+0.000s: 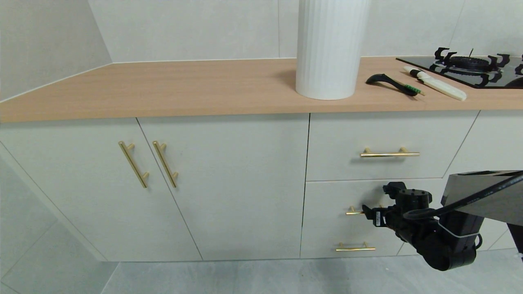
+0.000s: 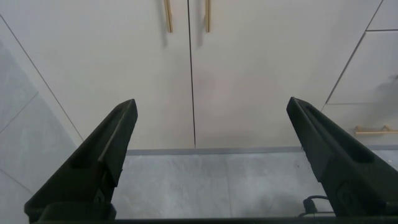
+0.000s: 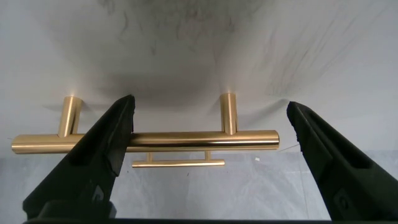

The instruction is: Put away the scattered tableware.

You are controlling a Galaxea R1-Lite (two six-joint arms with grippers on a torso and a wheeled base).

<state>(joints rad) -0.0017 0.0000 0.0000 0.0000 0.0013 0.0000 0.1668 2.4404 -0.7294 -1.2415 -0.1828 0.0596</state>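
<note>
Knife (image 1: 438,85) one, peeler (image 1: 393,84) one, on countertop (image 1: 184,90), left hand (image 2: 211,106), right hand (image 3: 211,104), both spread

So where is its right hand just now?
The right hand is low on the right of the head view, at the gold handle of the middle drawer, below the top drawer. Its fingers are open, close in front of the bar.
</note>
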